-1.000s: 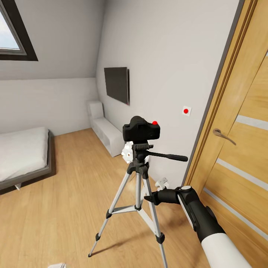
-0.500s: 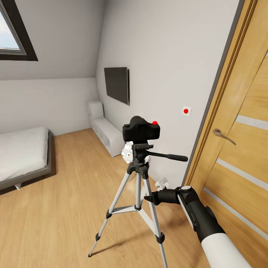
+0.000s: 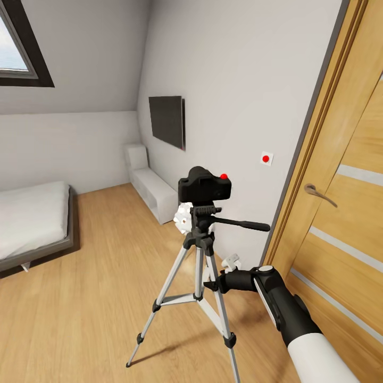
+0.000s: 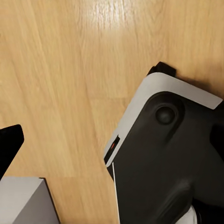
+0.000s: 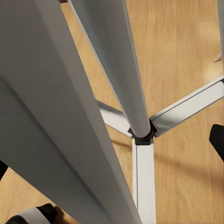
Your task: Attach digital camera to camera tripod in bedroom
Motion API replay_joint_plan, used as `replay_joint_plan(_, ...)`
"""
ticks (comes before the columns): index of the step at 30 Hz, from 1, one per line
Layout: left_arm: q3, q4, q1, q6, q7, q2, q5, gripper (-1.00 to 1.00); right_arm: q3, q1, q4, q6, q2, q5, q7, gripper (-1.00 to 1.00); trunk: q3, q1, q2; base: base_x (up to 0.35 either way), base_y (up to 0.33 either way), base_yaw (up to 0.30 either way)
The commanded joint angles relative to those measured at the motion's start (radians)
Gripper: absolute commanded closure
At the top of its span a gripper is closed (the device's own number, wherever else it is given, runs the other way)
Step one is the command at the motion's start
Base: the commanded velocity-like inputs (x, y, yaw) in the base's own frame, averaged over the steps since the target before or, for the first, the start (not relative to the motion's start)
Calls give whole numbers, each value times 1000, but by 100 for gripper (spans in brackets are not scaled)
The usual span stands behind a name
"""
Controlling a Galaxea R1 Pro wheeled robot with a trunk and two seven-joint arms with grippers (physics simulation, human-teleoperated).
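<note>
Sitting on top of the camera tripod (image 3: 198, 266) is the digital camera (image 3: 205, 187), black with a small red dot. The tripod is stood on the light wood floor (image 3: 90, 298) of the bedroom, near the wooden door (image 3: 340, 213). A long black handle (image 3: 242, 225) is seen sticking out from the tripod head toward the door. The right hand (image 3: 210, 285) is held low, right at a silver tripod leg (image 5: 121, 74). Whether this hand is wide or narrow cannot be told. In the left wrist view, the robot's own black and white body (image 4: 163, 158) is seen over the floor, and the left hand's state cannot be told. A grey bed (image 3: 32, 223) is placed by the far wall.
</note>
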Motion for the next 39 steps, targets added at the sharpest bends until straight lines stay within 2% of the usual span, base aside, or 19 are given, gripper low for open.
replay_joint_plan(1, -8, 0, -1, 3, 3, 0, 9, -100, -1, -1, -1, 2, 0, 10, 7, -100, -2, 1, -2, 0, 0, 0)
replay_joint_plan(13, -8, 0, -1, -32, 3, -1, 12, -100, -2, -1, -2, 4, -3, 13, 7, -100, -2, 1, -2, 0, 0, 0)
replay_joint_plan(31, -8, 0, -1, -38, 5, 0, 14, -100, -3, -1, -17, 4, -3, 11, 16, -100, -2, 1, -2, 0, 0, 0)
replay_joint_plan(36, -8, -1, -1, -38, 4, 2, 16, -100, -3, 0, -76, 14, -6, 6, 40, -100, -2, 1, -2, 0, 0, 0)
replay_joint_plan(39, -9, -2, -1, -39, 5, 4, 17, -100, -3, 10, -168, 46, -33, 6, 82, -100, -2, 1, -2, 0, 0, 0)
